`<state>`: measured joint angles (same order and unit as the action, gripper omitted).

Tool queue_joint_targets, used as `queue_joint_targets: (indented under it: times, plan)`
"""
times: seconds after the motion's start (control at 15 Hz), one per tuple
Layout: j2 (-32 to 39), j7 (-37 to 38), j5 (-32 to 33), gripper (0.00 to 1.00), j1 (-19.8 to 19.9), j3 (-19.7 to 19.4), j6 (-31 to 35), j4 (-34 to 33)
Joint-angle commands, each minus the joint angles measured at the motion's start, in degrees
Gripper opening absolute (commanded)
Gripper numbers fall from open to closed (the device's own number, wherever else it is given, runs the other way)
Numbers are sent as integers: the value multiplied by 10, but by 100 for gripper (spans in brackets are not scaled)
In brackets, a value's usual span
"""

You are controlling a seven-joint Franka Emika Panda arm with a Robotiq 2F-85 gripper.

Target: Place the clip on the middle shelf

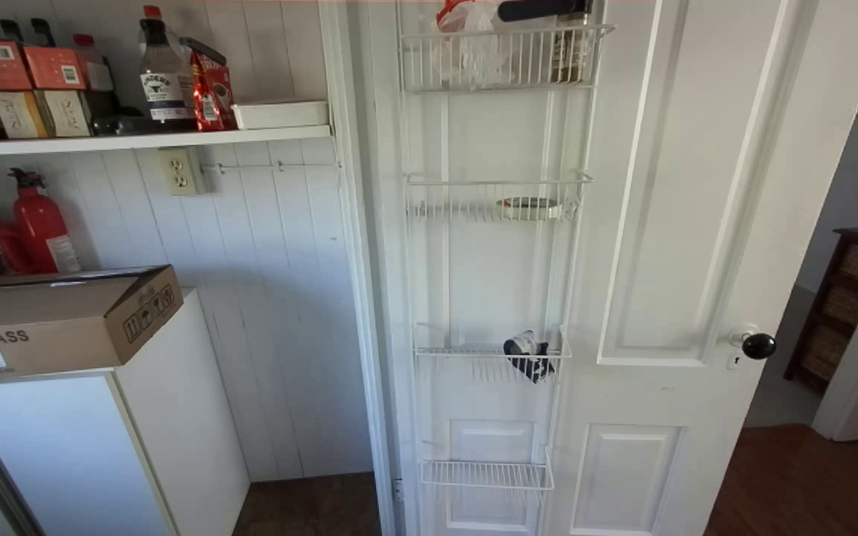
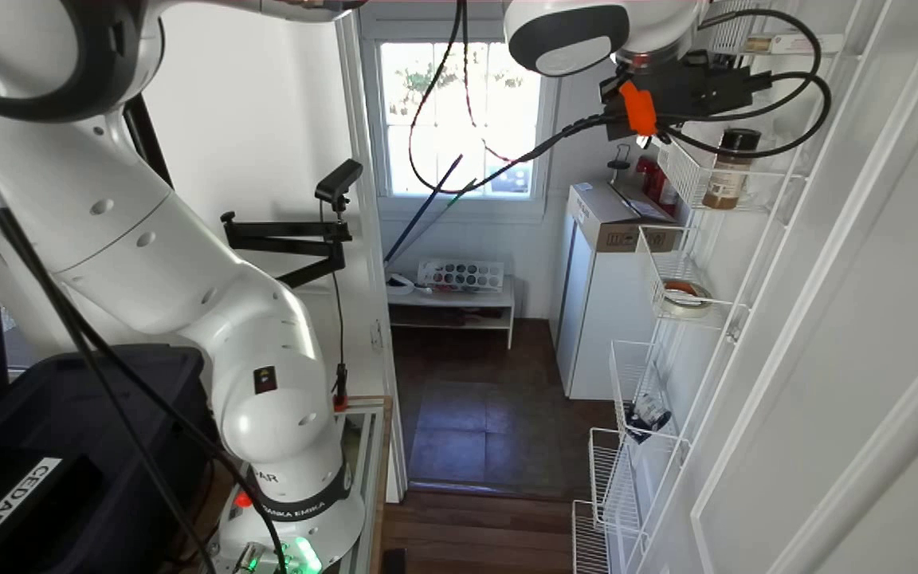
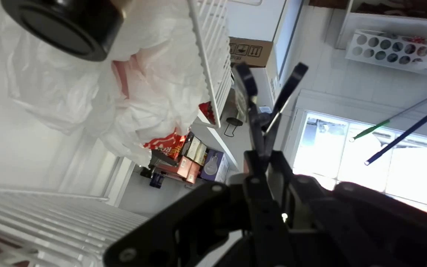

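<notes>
The clip (image 3: 263,115) is black and shows in the wrist view, its two arms spread in a V beyond my fingers. My gripper (image 3: 264,154) is shut on its near end. In an exterior view my gripper's body (image 2: 682,92) is level with the upper part of the door rack; its fingertips are hidden there. A dark bar (image 1: 537,9) at the top edge may be the clip or a finger; I cannot tell. The rack's two middle wire baskets are one with a tape roll (image 1: 466,182) and one below it (image 1: 466,353); which is the middle shelf is unclear.
The upper basket (image 3: 203,55) beside my gripper holds plastic bags (image 3: 154,85) and a black-capped jar (image 3: 65,29). The tape roll (image 1: 529,208) and a patterned black-and-white item (image 1: 529,357) sit in lower baskets. A wooden board shelf (image 1: 272,135) is on the adjoining wall.
</notes>
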<state>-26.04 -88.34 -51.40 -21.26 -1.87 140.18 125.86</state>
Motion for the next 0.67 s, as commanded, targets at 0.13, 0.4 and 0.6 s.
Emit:
queue_joint_targets:
  times: [0.13,0.4,0.6]
  plan:
    - [-21,32,4,3,39,23,-68,25]
    - [-24,30,6,3,53,31,-74,69]
    - [-24,15,-14,3,58,28,-57,103]
